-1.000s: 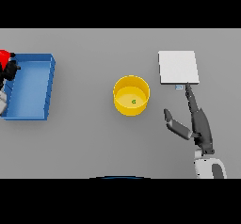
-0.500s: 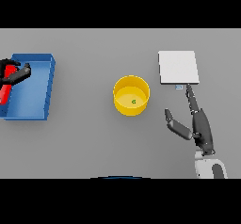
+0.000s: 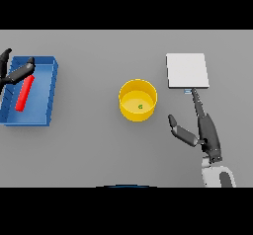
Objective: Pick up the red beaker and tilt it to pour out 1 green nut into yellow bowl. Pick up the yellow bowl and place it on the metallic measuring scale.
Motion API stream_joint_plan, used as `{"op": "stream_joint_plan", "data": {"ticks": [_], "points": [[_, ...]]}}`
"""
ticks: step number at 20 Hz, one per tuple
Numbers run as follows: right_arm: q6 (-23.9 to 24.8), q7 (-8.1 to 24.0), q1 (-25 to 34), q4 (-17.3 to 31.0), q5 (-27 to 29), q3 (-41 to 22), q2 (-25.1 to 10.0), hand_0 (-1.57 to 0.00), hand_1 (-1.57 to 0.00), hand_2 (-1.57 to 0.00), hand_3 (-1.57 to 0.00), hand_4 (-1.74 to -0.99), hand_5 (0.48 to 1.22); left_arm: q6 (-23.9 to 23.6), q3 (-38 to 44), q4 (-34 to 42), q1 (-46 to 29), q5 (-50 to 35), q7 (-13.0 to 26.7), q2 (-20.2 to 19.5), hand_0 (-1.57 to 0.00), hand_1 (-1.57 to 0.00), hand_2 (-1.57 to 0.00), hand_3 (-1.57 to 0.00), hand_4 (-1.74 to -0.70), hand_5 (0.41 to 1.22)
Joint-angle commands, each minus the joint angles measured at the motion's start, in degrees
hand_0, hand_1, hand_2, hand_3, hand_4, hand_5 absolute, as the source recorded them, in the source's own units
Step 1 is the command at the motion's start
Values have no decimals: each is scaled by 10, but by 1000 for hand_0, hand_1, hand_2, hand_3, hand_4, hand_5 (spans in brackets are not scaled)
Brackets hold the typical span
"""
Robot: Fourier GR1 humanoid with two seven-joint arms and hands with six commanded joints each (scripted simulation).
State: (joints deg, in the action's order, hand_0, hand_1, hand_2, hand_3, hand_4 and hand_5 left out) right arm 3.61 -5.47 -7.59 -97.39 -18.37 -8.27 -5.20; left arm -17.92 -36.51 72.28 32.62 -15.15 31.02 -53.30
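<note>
The red beaker [image 3: 24, 94] lies on its side inside the blue tray [image 3: 51, 93] at the far left. My left hand [image 3: 20, 72] hovers at the beaker's upper end with its fingers spread, not curled round it. The yellow bowl [image 3: 129, 113] stands at the table's middle with one green nut [image 3: 140, 106] inside. The metallic measuring scale [image 3: 187, 70] lies flat at the upper right. My right hand [image 3: 207, 130] rests open on the table right of the bowl, thumb pointing toward the bowl, fingertips reaching the scale's near edge.
The blue tray sits against the left edge of the view. Bare grey table lies between the tray and the bowl and in front of the bowl.
The red beaker went from upright in my left hand to lying flat in the blue tray. My left hand's fingers have spread off it. The right hand has moved slightly left, toward the bowl.
</note>
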Motion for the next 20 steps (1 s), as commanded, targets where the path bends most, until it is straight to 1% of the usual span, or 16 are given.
{"op": "stream_joint_plan", "data": {"ticks": [1, 3, 5, 6, 7, 9, 10, 11, 12, 13, 14, 16, 17, 18, 19, 20], "points": [[-3, -3, -2, -4, -6, -6, -1, 1, 1, 1, 1, -1198, 662, -1, 1, -4, 4, 0, -4, 5, -50, -41, -41, -39, -786, 671], [-35, -13, 18, -3, 3, -12, -20, 1, 1, 1, 1, -1162, 694, -9, 1, -3, -1, 3, -13, 6, -32, -26, -26, -24, -780, 679], [-53, -13, 47, 2, -17, -18, -51, 1, 1, 1, 1, -1202, 709, -6, -2, -3, 0, 2, -4, 6, -20, -16, -16, -15, -779, 693], [-68, -11, 64, 5, -21, -24, -62, 1, 1, 1, 1, -1221, 709, -6, 0, -1, -2, -2, -6, 7, -16, -13, -13, -12, -781, 700], [-77, -8, 76, 8, -37, -37, -68, 1, 1, 1, 1, -1234, 707, -6, -1, -5, 1, -1, -5, 12, -12, -10, -10, -9, -786, 704], [-97, 21, 107, 17, -78, -59, -93, 1, 1, 1, 1, -1268, 691, -7, -1, -3, -6, -3, -13, 10, -8, -6, -6, -6, -792, 709], [-106, 27, 123, 18, -103, -70, -112, 1, 1, 1, 1, -1278, 683, -9, -1, 5, -10, -4, -15, 8, -6, -5, -5, -4, -794, 710], [-119, 32, 141, 25, -121, -79, -129, 1, 1, 1, 1, -1282, 677, -8, -3, 2, -4, -2, -7, 11, -5, -3, -4, -3, -795, 709], [-127, 28, 169, 40, -143, -92, -143, 1, 1, 1, 1, -1279, 671, -8, -3, 6, -8, -3, -9, 6, -3, -3, -3, -2, -795, 708], [-137, 22, 188, 48, -159, -104, -153, 1, 1, 1, 1, -1278, 669, -10, -3, -1, -1, 0, 0, 9, -3, -2, -2, -2, -795, 708], [-148, 13, 205, 56, -179, -119, -166, 1, 1, 1, 1, -1276, 668, -6, -2, -1, 1, -2, -6, 7, -2, -1, -1, -1, -793, 712], [-165, -1, 233, 70, -203, -143, -175, 1, 1, 1, 1, -1270, 664, -9, -6, -2, 0, 0, -6, 14, -1, 0, 0, 0, -794, 719], [-175, 1, 253, 83, -209, -151, -175, 1, 1, 1, 1, -1269, 662, -9, -4, 3, 2, -1, -7, 12, 0, 0, 0, 0, -795, 721], [-184, -8, 266, 95, -213, -160, -177, 1, 1, 1, 1, -1271, 658, -9, -4, 2, -2, -1, -11, 11, 0, 0, 0, 0, -797, 722], [-192, -4, 276, 101, -216, -165, -176, 1, 1, 1, 1, -1273, 656, -8, -6, 6, 0, 0, -7, 8, 0, 0, 0, 0, -797, 723], [-198, -13, 282, 107, -220, -173, -177, 1, 1, 1, 1, -1274, 656, -6, -7, 4, 3, 3, -4, 6, 0, 0, 0, 0, -798, 723]]}}
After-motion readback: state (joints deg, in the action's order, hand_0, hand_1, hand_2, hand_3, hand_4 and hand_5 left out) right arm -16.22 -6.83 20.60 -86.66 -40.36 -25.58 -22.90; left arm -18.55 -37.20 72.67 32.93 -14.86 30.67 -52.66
